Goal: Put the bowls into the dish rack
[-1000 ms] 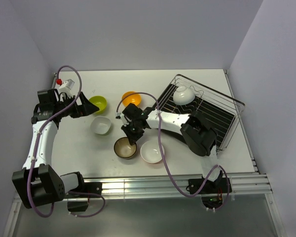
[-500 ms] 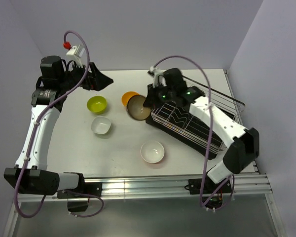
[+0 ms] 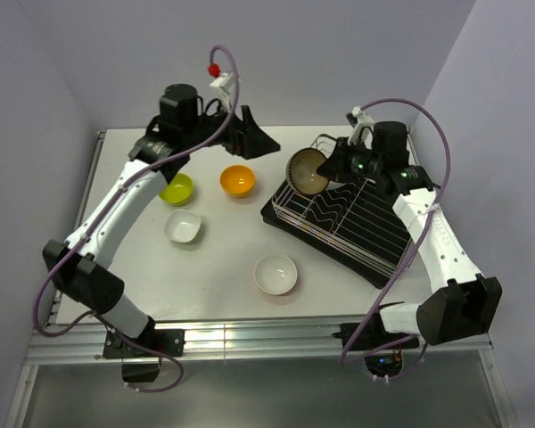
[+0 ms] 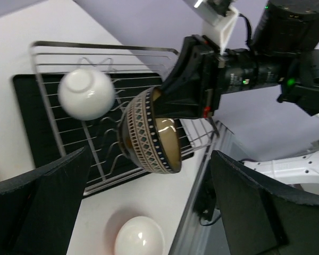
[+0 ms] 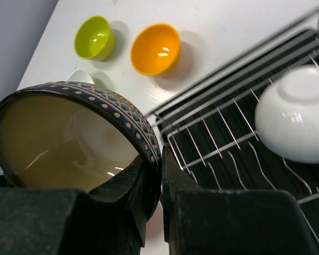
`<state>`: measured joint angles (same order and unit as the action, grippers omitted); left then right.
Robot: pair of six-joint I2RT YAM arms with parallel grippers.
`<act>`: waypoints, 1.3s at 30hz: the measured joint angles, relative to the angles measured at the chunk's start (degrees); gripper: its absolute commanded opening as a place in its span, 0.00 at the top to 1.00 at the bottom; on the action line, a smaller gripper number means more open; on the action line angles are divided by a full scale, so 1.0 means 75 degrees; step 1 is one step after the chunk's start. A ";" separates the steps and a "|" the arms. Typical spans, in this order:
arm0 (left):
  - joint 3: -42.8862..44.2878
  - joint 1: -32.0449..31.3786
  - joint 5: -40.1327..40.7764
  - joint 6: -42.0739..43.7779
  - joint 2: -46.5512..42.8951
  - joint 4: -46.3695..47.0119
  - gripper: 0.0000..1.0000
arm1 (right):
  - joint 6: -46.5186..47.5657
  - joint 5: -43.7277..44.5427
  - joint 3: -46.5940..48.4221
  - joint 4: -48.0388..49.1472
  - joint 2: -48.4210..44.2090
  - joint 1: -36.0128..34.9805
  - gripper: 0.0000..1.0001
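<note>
Top external view: we see the brown bowl [image 3: 308,169] held tilted in the air over the upper-left corner of the dish rack [image 3: 374,223], in the upper middle of the frame.
Our right gripper [image 3: 332,168] is clenched on its rim. The bowl is glossy tan inside and dark outside, banded with a pale diamond pattern. Our left gripper [image 3: 260,143] hovers with its fingers spread wide, gripping nothing. One white bowl [image 4: 86,94] lies bottom up in the rack.

We saw the brown bowl [image 3: 308,169] tilted on edge above the dish rack [image 3: 367,228], which held one upturned white bowl [image 4: 86,94]. The lime bowl [image 3: 176,188], orange bowl [image 3: 237,180] and two white bowls [image 3: 183,226] [image 3: 275,274] sat upright outside it
</note>
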<state>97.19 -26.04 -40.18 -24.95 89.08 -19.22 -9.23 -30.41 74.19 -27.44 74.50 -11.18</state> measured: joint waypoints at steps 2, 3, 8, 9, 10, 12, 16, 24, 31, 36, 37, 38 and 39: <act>0.0152 -0.0361 -0.0023 -0.0262 0.0428 0.0280 0.00 | -0.0050 -0.0224 -0.0309 -0.0012 -0.0111 0.0437 1.00; 0.0219 -0.0481 -0.0035 -0.0353 0.0595 0.0364 0.00 | -0.0076 -0.0335 -0.0423 -0.0017 -0.0134 0.0650 1.00; 0.0729 -0.1049 0.0009 -0.0903 0.1594 0.0501 0.01 | -0.0420 -0.1402 -0.0758 -0.0006 -0.0137 0.2017 1.00; 0.0784 -0.1125 0.0006 -0.1070 0.1757 0.0554 0.00 | -0.0490 -0.1568 -0.0801 0.0050 -0.0137 0.2197 1.00; 0.0790 -0.1186 -0.0006 -0.1227 0.1862 0.0609 0.01 | -0.0542 -0.1705 -0.0831 0.0085 -0.0137 0.2401 1.00; 0.0790 -0.1274 -0.0064 -0.1603 0.2022 0.0682 0.01 | -0.0609 -0.1871 -0.0851 0.0122 -0.0125 0.2634 1.00; 0.0787 -0.1384 -0.0122 -0.2177 0.2148 0.0883 0.00 | -0.0682 -0.2226 -0.0851 0.0181 -0.0061 0.2690 1.00; 0.0816 -0.1737 0.0017 -0.2798 0.2285 0.1215 0.00 | -0.0970 -0.2620 -0.0854 0.0341 0.0114 0.2675 1.00; 0.0810 -0.1953 0.0227 -0.3144 0.2754 0.1110 0.00 | -0.1189 -0.2734 -0.0854 0.0629 0.0114 0.2675 1.00; 0.0685 -0.2040 0.0187 -0.3561 0.2780 0.1364 0.05 | -0.1233 -0.2751 -0.0854 0.0664 0.0114 0.2652 1.00; 0.0682 -0.2052 0.0172 -0.3614 0.2780 0.1419 0.05 | -0.1236 -0.2760 -0.0854 0.0673 0.0114 0.2629 1.00; 0.0682 -0.2057 0.0152 -0.3660 0.2780 0.1515 0.06 | -0.1244 -0.2760 -0.0857 0.0679 0.0114 0.2623 1.00; 0.0682 -0.2060 0.0140 -0.3698 0.2780 0.1585 0.08 | -0.1253 -0.2763 -0.0863 0.0697 0.0114 0.2608 1.00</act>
<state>102.30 -41.50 -39.13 -52.69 109.93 -7.33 -18.63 -51.13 67.72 -22.22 75.35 8.38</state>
